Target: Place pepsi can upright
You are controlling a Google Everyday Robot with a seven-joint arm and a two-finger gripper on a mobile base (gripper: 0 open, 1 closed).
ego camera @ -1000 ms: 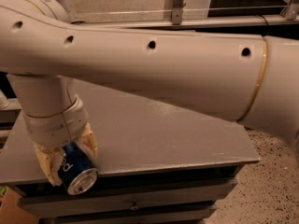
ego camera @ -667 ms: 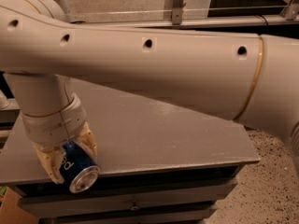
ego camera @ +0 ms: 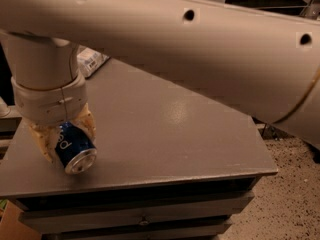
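The pepsi can (ego camera: 74, 147) is dark blue with white lettering and a silver end. It is tilted, its silver end pointing toward the front right, at the front left of the grey table (ego camera: 175, 134). My gripper (ego camera: 64, 136) hangs from the thick white arm and is shut on the can, with tan fingers (ego camera: 44, 139) on either side of it. The can's lower edge is close to the tabletop; contact is not clear.
The big white arm (ego camera: 200, 49) crosses the whole upper view. A clear plastic bottle with a white label (ego camera: 92, 60) lies at the table's back left, partly hidden by the wrist. The table's front edge and drawers are just below the can. Speckled floor is at right.
The arm has shifted and sits higher. The gripper still holds the tilted can at the table's front left; the can's tilt looks much the same.
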